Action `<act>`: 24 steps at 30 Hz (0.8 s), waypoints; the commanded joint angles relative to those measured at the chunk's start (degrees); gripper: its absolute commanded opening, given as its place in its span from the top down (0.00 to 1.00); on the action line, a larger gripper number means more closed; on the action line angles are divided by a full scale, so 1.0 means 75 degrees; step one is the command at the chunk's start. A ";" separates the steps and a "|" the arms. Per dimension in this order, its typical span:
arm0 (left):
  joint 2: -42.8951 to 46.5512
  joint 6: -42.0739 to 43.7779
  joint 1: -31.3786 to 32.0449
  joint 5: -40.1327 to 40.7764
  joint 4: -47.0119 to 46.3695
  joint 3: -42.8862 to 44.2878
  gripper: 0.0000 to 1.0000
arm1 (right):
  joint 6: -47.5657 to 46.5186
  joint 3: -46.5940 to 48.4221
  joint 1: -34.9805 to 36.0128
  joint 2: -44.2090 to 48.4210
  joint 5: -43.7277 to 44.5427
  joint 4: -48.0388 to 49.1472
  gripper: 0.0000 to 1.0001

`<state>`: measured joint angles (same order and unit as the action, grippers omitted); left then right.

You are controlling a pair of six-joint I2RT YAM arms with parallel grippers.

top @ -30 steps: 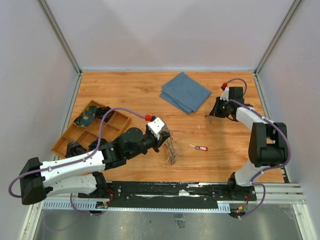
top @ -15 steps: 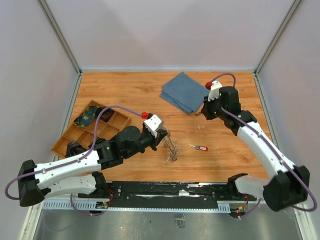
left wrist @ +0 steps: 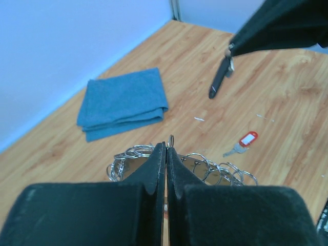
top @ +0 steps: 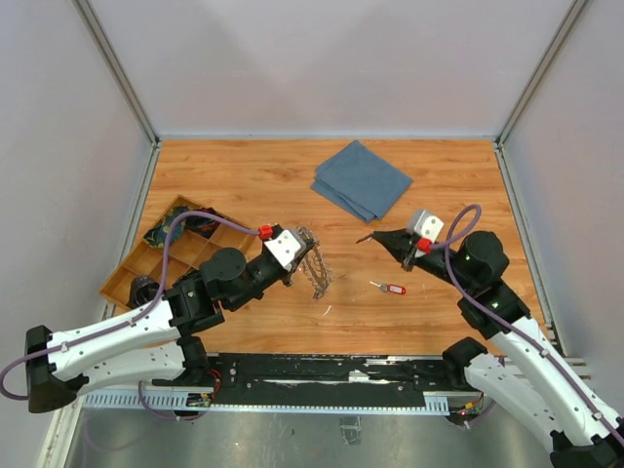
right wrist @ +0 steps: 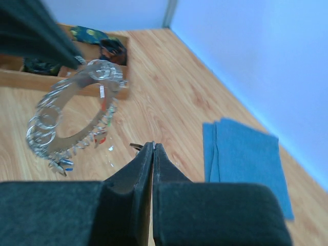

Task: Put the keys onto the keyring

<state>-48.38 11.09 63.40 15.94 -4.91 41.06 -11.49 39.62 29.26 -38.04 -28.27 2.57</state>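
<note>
The keyring (top: 314,265), a large silvery ring edged with small split rings, hangs tilted above the table with my left gripper (top: 297,255) shut on its rim. In the left wrist view the jaws (left wrist: 166,146) pinch the keyring (left wrist: 220,166). Small coloured tags (right wrist: 100,136) dangle from the keyring (right wrist: 77,113). My right gripper (top: 373,237) is shut on a dark-headed key (left wrist: 220,77), a short way right of the ring; in its own view the right gripper (right wrist: 152,145) shows only a metal sliver (right wrist: 136,147) at the tips. A red-tagged key (top: 390,288) lies on the table.
A folded blue cloth (top: 362,179) lies at the back centre. A wooden compartment tray (top: 175,252) with small items stands at the left, close behind the left arm. Grey walls enclose the table on three sides.
The right arm has swung from the back right corner to the table's middle, carrying the dark key towards the ring. The left gripper has drawn the ring slightly left and tilted it.
</note>
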 commanded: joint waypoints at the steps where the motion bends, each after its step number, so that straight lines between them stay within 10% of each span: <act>1: 0.0320 0.1045 -0.0024 -0.0197 -0.1303 -0.0313 0.99 | -0.1010 -0.0608 0.0329 0.0426 -0.1399 0.1756 0.99; 24: 0.0370 0.5244 0.2445 0.0992 -0.3934 -0.1012 1.00 | -0.1844 -0.0389 0.1379 0.0779 -0.2414 0.1588 0.99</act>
<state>-45.47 41.65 79.29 18.09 -23.88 34.87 -23.16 34.30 37.47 -32.73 -45.58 14.50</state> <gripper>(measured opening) 0.012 0.011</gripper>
